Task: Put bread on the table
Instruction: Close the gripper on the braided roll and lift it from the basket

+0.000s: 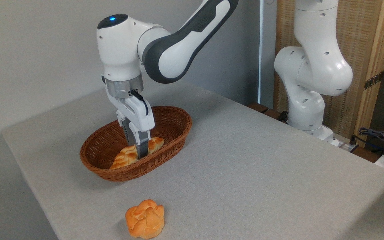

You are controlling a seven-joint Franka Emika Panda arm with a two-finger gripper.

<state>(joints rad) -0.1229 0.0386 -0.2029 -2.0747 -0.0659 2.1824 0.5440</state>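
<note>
Inside one brown oval wicker basket (pixel 165 146), toward the left edge of the light grey cloth surface (pixel 262 173): one golden-brown braided bread loaf (pixel 125 158), lying low against the near wall. One gripper (pixel 139 154) reaching down, fingers clamped around the loaf's middle, hiding part of it. Near the front edge, well apart: one small round orange knotted bun (pixel 145 218).
</note>
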